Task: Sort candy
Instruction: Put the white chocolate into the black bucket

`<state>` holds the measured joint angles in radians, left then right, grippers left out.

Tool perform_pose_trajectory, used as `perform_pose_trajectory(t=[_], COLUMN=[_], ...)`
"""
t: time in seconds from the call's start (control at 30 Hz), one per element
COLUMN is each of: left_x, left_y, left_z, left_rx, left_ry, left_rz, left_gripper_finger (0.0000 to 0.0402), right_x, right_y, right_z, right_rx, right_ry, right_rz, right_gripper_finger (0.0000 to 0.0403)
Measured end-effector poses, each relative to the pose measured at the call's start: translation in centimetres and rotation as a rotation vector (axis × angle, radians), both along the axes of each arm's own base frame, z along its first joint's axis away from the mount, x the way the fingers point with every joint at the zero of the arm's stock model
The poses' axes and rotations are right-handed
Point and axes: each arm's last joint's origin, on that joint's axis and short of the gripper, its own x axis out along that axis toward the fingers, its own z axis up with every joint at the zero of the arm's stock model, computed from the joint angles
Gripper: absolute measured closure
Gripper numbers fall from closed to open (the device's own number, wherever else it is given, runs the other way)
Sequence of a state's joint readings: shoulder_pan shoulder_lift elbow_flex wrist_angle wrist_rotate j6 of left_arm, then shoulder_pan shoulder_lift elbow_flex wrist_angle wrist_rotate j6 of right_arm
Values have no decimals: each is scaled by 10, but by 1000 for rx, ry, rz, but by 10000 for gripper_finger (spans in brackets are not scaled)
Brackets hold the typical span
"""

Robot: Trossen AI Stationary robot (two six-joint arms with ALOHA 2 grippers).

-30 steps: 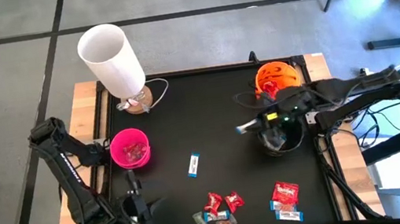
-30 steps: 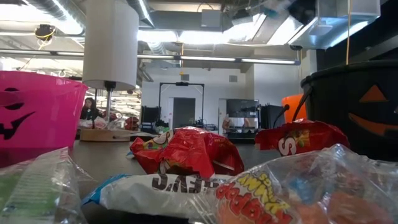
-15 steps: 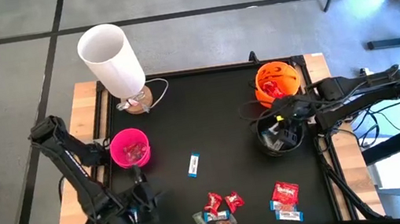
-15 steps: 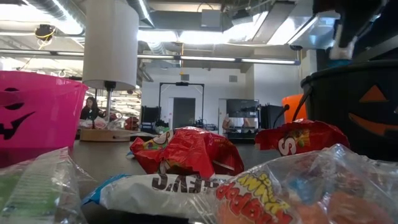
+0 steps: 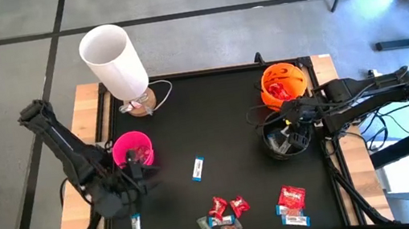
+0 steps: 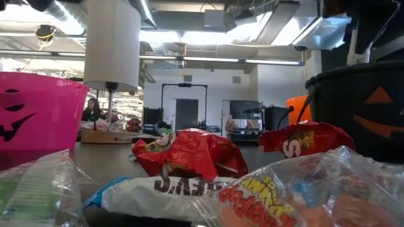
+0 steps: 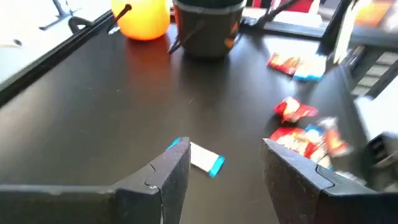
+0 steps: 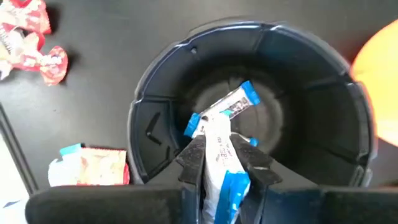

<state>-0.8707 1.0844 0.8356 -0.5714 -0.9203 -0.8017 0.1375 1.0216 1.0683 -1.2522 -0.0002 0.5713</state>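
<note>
Since a second ago, the left gripper is rising from the table's front edge toward the pink bowl, fingers spread and empty, leaving a blue-and-white candy lying on the black mat. Over the black bowl, the right gripper is pinching a blue-and-white wrapped candy; another is lying inside.
</note>
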Motion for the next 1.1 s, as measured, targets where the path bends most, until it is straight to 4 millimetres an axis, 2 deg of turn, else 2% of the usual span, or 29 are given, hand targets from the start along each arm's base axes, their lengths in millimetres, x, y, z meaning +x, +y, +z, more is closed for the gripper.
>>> perform_pose_trajectory(t=[0.17,0.27,0.53,0.7,0.83,1.1], left_x=[0,2,3,1,3,-6], left_y=[2,-1,-2,1,1,-7], left_z=[12,23,66,81,71,22], left_rx=[24,24,33,45,-29,-349], left_ry=[17,33,-14,38,219,773], left_rz=[-100,-181,-275,-291,-246,-34], left_gripper_finger=[218,218,218,218,218,218], right_x=[0,1,2,4,5,9], right_y=[1,1,1,1,2,0], right_z=[-1,0,0,1,1,3], right_rx=[22,25,31,33,48,-21], right_ry=[9,1,-13,-34,-40,-89], right_rz=[8,9,-1,2,-6,-41], right_gripper_finger=[341,324,219,174,163,162])
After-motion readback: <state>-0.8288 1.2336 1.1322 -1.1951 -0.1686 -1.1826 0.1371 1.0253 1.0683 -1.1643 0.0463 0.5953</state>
